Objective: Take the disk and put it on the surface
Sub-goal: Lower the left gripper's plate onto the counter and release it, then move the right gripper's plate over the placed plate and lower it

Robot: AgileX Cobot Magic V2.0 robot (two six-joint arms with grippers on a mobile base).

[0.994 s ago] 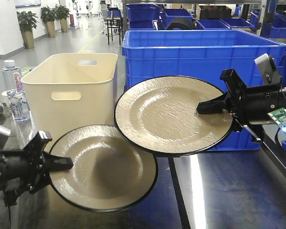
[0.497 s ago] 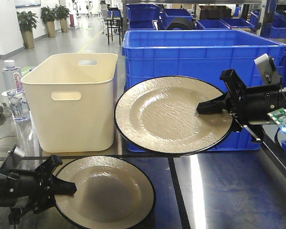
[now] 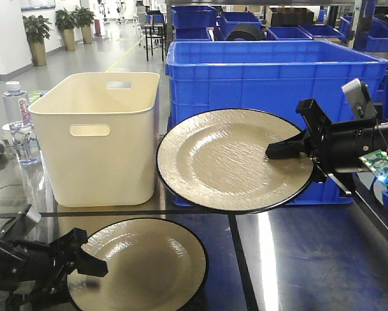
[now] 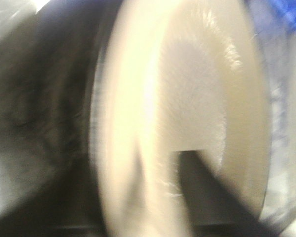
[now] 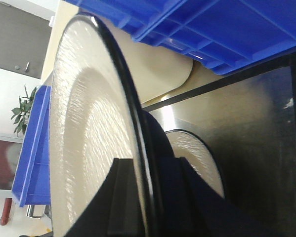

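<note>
Two disks are being handled at once, and the one doing most of the moving is on your left. A second ago the lower disk (image 3: pixel 148 265) was hanging in mid-air, tucked under the edge of the upper disk (image 3: pixel 229 159). Now it is sitting down at 7 o'clock in the front view, flatter and well clear of the other. The left gripper (image 3: pixel 92 262) is releasing its rim at the 9 o'clock side, one finger lying over the face.

The left wrist view is smearing badly, so that arm is probably still travelling. You cannot tell from these views whether the disk is already touching the dark tabletop (image 3: pixel 310 259) or hovering just above it. Judging by the descent, the placing is nearly done. Draw the opening fingers clear of it.

The right gripper (image 3: pixel 278 150) is pinching the upper disk at its 3 o'clock rim, holding it high in front of the blue crate (image 3: pixel 271 71). That disk is sinking only slightly, so its turn is waiting. The bare tabletop toward 5 o'clock looks like the natural place for it.
</note>
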